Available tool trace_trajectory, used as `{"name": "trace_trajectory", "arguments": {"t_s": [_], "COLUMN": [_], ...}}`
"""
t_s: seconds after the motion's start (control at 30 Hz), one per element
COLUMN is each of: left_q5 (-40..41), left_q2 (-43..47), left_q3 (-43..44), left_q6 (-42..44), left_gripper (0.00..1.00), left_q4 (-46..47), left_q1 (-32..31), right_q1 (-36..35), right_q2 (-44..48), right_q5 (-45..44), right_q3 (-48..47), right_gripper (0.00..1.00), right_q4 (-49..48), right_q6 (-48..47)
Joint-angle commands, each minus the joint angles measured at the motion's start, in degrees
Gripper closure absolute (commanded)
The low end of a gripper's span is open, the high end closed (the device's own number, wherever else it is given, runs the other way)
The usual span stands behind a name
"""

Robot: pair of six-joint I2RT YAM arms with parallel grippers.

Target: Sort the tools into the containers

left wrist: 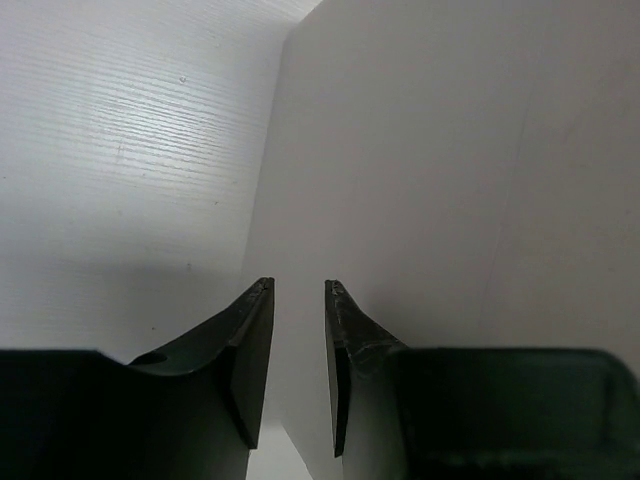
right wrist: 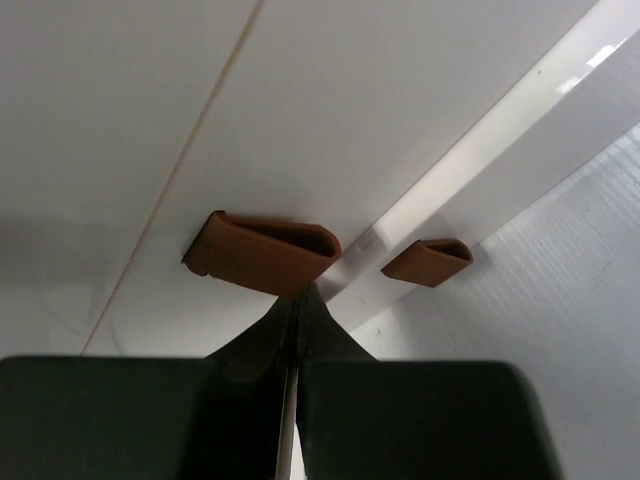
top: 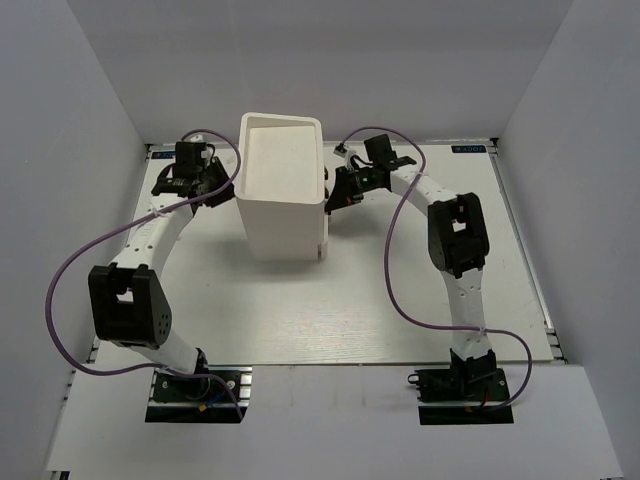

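Observation:
No tools show in any view. The tall white box [top: 285, 225] with a rimmed top stands at the table's back middle, with its white drawers [top: 326, 215] on its right side. My left gripper [top: 224, 184] is at the box's left wall [left wrist: 450, 180]. In the left wrist view it [left wrist: 298, 285] is open a little and empty. My right gripper [top: 333, 196] is at the drawer side. In the right wrist view it [right wrist: 298, 296] is shut, tips right under a brown drawer pull [right wrist: 265, 255]. A second brown pull [right wrist: 428, 262] sits to its right.
White walls enclose the table [top: 350, 310] on the left, back and right. Purple cables [top: 395, 270] loop from both arms. The arm bases [top: 195, 390] are bolted at the near edge.

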State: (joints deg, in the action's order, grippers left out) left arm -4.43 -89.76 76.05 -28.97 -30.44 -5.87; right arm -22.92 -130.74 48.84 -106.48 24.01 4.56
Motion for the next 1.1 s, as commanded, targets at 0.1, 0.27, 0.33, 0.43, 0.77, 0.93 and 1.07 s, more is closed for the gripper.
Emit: {"name": "trace_trajectory", "arguments": {"t_s": [0.1, 0.27, 0.33, 0.43, 0.77, 0.93, 1.07], "left_q5": [-4.5, 2.9, 4.2, 3.0, -1.4, -3.7, -4.7], "left_q2": [0.9, 3.9, 5.3, 5.8, 5.3, 4.8, 4.8], "left_q3": [-1.5, -0.8, -0.8, -1.3, -3.9, -3.4, -2.8], "left_q6": [0.4, -1.5, -1.5, -1.5, -1.5, -1.0, -0.5], "left_gripper": [0.62, 0.52, 0.5, 0.5, 0.49, 0.49, 0.48], "left_q4": [1.3, -4.7, -5.2, -5.3, -3.6, -3.0, -3.0], "left_q1": [-0.9, 0.4, 1.0, 2.3, 2.4, 2.4, 2.4], "right_q1": [-2.7, -1.4, -0.7, 0.7, -1.4, -3.5, -4.0], "right_q2": [-1.5, 3.5, 7.2, 10.8, 6.3, 2.6, 1.8], "right_q5": [4.2, -11.6, -16.4, -15.5, -12.7, -8.2, -2.1], "right_q3": [-3.3, -0.4, 3.3, 9.6, 9.5, 7.4, 6.5], "right_gripper": [1.0, 1.0, 1.0, 1.0, 1.0, 1.0, 1.0], "right_q4": [-2.7, 2.3, 2.1, -1.9, -1.4, -4.4, -7.5], "right_q6": [2.4, -2.5, -4.2, -3.4, -6.0, -1.8, 0.3]}}
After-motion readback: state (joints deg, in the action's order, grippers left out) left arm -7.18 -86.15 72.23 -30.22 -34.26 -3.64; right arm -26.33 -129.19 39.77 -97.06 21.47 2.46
